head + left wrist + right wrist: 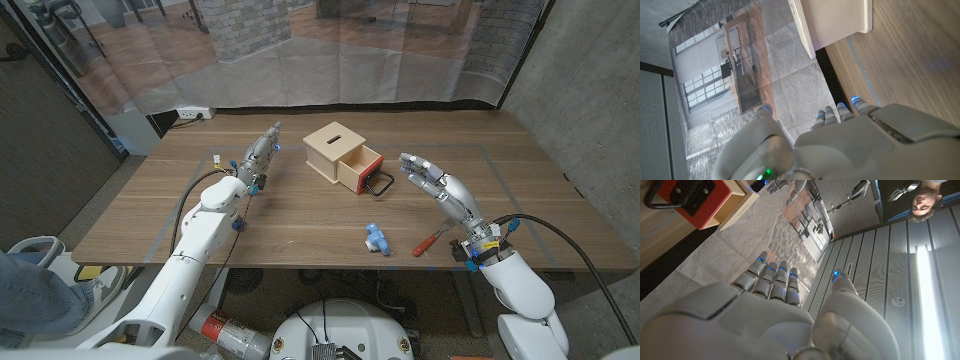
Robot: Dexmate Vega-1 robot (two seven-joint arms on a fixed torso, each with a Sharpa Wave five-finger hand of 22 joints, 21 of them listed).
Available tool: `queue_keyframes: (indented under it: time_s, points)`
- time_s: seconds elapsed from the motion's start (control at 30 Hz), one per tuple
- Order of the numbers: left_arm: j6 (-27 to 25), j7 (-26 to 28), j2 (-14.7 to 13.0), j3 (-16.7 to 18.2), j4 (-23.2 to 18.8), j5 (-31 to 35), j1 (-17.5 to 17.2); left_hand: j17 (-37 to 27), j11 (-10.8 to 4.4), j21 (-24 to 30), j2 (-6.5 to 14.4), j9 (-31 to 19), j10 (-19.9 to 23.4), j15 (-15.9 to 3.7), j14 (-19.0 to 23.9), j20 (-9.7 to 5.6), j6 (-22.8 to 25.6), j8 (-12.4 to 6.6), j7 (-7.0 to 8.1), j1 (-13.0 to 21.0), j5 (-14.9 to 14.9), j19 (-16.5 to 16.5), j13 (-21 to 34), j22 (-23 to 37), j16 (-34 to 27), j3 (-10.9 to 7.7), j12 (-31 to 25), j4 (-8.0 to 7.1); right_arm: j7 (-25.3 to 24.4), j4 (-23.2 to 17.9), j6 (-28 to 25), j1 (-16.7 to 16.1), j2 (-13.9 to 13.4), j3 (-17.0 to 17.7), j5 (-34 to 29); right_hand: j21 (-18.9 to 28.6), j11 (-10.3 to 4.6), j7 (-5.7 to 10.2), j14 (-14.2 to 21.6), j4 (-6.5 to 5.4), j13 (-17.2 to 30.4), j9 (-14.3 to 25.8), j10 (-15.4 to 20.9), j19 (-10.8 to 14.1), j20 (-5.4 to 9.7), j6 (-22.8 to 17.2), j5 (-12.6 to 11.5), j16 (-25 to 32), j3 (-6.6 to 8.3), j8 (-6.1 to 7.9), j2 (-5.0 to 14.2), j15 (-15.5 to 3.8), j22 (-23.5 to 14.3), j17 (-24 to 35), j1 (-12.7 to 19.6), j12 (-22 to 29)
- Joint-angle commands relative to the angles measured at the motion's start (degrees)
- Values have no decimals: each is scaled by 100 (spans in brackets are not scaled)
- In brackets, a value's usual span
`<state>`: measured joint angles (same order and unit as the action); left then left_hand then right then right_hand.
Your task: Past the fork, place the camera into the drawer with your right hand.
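A small blue object point(377, 238), which could be the camera, lies near the table's front edge. Just to its right lies a red-handled utensil point(430, 242), too small to tell whether it is the fork. The wooden box point(335, 148) stands mid-table, its red drawer point(364, 170) with a black handle point(378, 185) pulled out toward my front right. My right hand point(432, 180) hovers open to the right of the drawer, fingers stretched out, above and behind the utensil. My left hand point(258, 158) is open to the left of the box. The drawer front point(687, 197) and the box point(835, 20) also show in the wrist views.
The wooden table point(300, 215) runs to a curtain wall at the back. A power strip point(192, 114) sits at the back left corner. A person's head point(925, 200) appears in the right wrist view, and a person's leg point(30, 300) is at the lower left.
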<state>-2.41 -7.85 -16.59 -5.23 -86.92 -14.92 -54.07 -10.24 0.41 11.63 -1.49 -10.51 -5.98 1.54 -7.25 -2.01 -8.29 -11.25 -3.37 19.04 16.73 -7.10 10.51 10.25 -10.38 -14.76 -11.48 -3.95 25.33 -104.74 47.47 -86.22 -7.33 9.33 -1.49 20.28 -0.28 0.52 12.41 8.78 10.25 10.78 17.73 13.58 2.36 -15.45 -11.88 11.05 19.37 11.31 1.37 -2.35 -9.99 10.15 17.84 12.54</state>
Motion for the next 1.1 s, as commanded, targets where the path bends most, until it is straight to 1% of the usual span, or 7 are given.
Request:
queue_keyframes:
  time_s: [0.03,0.37,0.6,0.83,0.93,1.07,1.1]
  points:
    - [-19,20,-19,16,-123,-12,-93,-15,21,-1,43,-19,20,30,-7,-21,7,2,-21,13,-22,-61,18,18,-31,16,-12,-12,-186,-30,323,-103,27,29,-449,-26,-33,45,56,19,33,19,15,39,252,-29,-31,-13,15,25,4,-43,-10,8,74,23]
    - [-70,65,-47,34,-258,-17,-181,-15,20,-1,47,-19,21,33,-8,-22,8,2,-17,15,-27,-62,18,18,-31,22,-12,-12,-385,-81,585,-134,113,119,-960,-47,-57,67,74,13,33,20,22,58,248,-45,-34,-12,15,27,-8,-52,-11,10,84,20]
    - [-91,64,-68,56,-263,-34,-203,-15,26,-2,50,-19,22,33,-9,-26,8,3,-19,17,-32,-64,18,19,-30,28,-12,-11,-499,-108,623,-140,171,145,-1207,-63,-64,73,91,9,34,21,27,66,247,-49,-37,-10,15,26,-15,-61,-11,11,89,18]
    - [-84,45,-88,73,-233,-42,-202,-15,24,-4,53,-19,21,30,-9,-21,8,3,-21,19,-35,-69,18,19,-30,33,-11,-11,-713,-213,737,-119,305,261,-1857,-86,-67,86,98,6,34,21,17,72,243,-45,-42,-14,17,22,-22,-69,-12,12,100,9]
    - [-79,31,-89,79,-213,-51,-194,-15,23,-5,54,-19,19,34,-9,-18,7,4,-18,20,-37,-72,18,19,-30,35,-10,-10,-752,-230,722,-123,302,249,-1923,-95,-78,85,98,5,34,21,15,73,240,-38,-44,-16,19,18,-25,-72,-12,13,105,7]
    - [-60,-22,-76,102,-179,-112,-186,-15,18,-4,56,-19,19,31,-8,-21,6,4,-17,21,-38,-71,18,19,-31,37,-10,-10,-890,-257,793,-114,360,301,-2224,-105,-66,88,96,5,34,22,14,74,241,-35,-46,-19,20,16,-28,-84,-12,13,110,5]
    - [-52,-39,-71,110,-166,-131,-183,-15,14,-4,56,-19,18,34,-9,-17,7,4,-17,21,-39,-70,18,19,-30,38,-10,-10,-912,-265,799,-117,365,302,-2266,-110,-94,90,97,4,34,22,10,76,239,-35,-48,-19,20,15,-30,-86,-12,13,112,2]
